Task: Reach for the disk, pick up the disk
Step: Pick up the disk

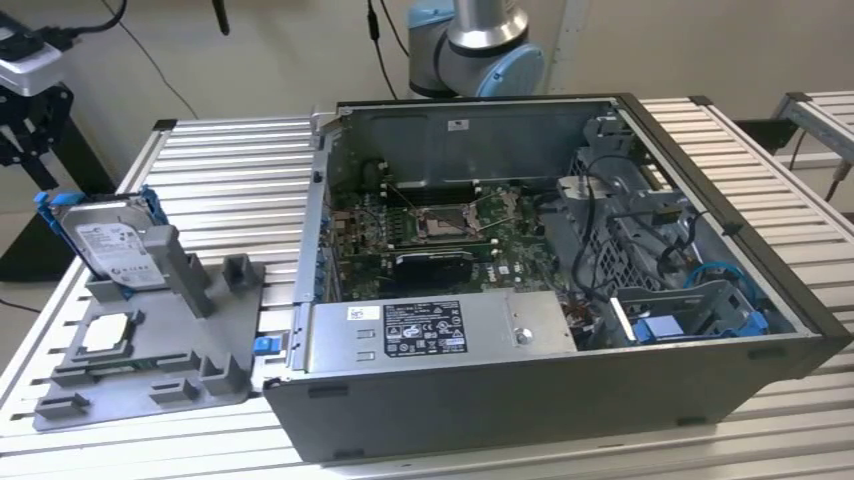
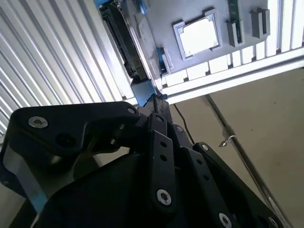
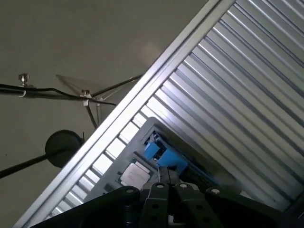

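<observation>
The disk (image 1: pixel 110 245) stands on edge in a grey holder (image 1: pixel 200 345) at the exterior view's left, its silver face and white label showing and a blue bracket around it. My black gripper (image 1: pixel 38 178) hangs up and to the left of it, apart from it, beyond the table's left edge. In both wrist views the fingertips meet with nothing between them, so the gripper (image 2: pixel 152 102) is shut. The disk (image 2: pixel 124 40) lies edge-on just beyond the tips in the second wrist view. Its blue bracket (image 3: pixel 165 156) sits right above the gripper (image 3: pixel 167 179) in the first wrist view.
A small square silver chip (image 1: pixel 107 335) lies in the same holder, in front of the disk. An open computer case (image 1: pixel 534 400) takes up the middle and right of the slatted aluminium table (image 1: pixel 227 170). A black stand (image 3: pixel 61 147) and cables lie on the floor beside the table.
</observation>
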You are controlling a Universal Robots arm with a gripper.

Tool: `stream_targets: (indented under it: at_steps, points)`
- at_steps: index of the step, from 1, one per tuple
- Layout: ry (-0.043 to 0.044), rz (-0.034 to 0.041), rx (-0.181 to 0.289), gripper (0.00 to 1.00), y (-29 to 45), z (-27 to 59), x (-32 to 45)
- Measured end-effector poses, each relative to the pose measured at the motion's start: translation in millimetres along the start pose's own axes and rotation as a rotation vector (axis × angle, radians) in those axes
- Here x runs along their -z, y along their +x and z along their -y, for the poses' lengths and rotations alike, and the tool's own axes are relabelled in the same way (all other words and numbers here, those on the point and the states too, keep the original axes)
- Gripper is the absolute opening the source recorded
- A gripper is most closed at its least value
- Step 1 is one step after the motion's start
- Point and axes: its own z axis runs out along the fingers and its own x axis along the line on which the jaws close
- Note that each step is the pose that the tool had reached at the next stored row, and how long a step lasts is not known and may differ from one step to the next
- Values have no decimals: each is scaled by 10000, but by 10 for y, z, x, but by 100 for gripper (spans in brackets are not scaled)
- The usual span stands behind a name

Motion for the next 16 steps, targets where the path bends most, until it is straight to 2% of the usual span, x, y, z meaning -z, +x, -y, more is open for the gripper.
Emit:
stream_targets:
  at_steps: [7,16]
  points:
    - [-1,-38,1028,0,0,-1,0]
    - [5,-33,1050,0,1,-1,0]
